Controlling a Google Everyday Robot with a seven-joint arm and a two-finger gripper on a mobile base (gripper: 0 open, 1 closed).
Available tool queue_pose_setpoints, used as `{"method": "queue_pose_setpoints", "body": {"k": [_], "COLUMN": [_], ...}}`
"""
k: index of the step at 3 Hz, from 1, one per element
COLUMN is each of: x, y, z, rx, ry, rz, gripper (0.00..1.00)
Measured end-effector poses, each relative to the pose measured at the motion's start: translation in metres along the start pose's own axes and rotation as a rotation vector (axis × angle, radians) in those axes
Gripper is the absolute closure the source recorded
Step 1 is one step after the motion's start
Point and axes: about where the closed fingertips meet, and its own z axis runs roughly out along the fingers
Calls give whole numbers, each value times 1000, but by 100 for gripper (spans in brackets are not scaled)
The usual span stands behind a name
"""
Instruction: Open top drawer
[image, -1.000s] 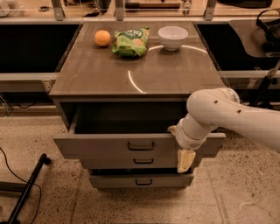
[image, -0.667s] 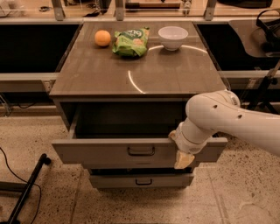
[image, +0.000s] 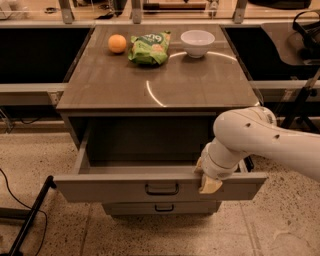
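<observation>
Top drawer: wide grey-brown flat-fronted drawer (image: 110, 187), standing well out from the cabinet body, dark interior exposed.
Handle: small black bar (image: 162, 189), centred on that front.
Gripper: tan-tipped gripper (image: 207, 180) on white arm (image: 260, 140), at the front's upper edge, right of the handle; spread partway.
Top surface: brown bench (image: 200, 85) carrying 1 orange fruit (image: 117, 43), 1 green snack bag (image: 149, 48), 1 white bowl (image: 197, 42), all along the rear.
Below: 1 narrower drawer front (image: 200, 207).

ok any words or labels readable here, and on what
green snack bag: white lettering, too blurred to read.
orange, white bowl, top drawer: no text.
jaws, on the top drawer's front edge right of its handle: no text.
</observation>
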Motion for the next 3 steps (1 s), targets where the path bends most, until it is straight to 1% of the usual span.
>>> {"method": "queue_pose_setpoints", "body": {"k": [1,2,3], "x": [0,0,0], "y": [0,0,0], "z": [-1,-1,-1], "rx": [0,0,0], "ry": [0,0,0], "rz": [0,0,0], "gripper": [38,17,0]}}
